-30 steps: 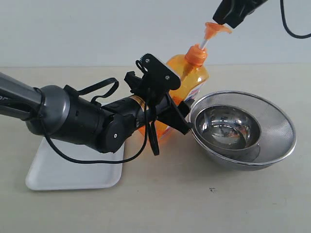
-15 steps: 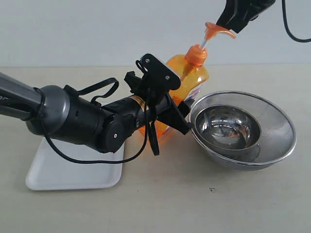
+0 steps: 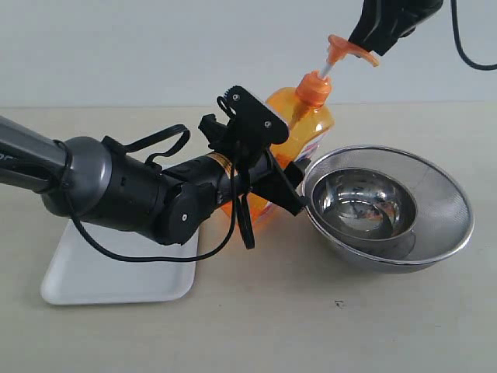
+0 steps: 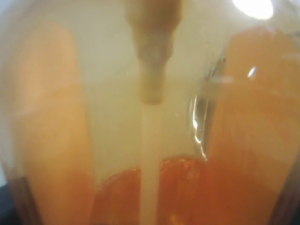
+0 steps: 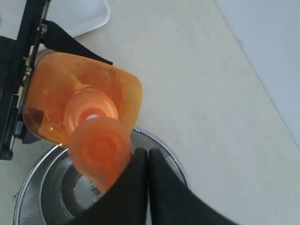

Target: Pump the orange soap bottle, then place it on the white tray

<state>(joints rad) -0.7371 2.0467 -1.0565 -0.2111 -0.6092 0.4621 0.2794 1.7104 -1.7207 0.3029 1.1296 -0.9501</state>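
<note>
Orange soap bottle (image 3: 307,128) sat mid-frame, clamped in the left gripper (image 3: 272,155). Right gripper (image 3: 371,35), jaws shut, was at the pump head (image 3: 349,48), so pumping looked under way. White tray (image 3: 93,280), lower left, seemed next.

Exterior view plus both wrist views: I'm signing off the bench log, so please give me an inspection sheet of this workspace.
Surface: beige table, one small dark speck near the front.
Job's things: orange soap bottle held tilted by the left gripper beside the bowls, pump head raised; white tray at left, partly behind the left arm.
Clutter: two nested steel bowls.
Grippers: left tool clamped on the bottle; right tool shut, tips at the pump head.
Cables: black cable loops over the tray; another at top right.
Surroundings: plain pale wall.
</note>
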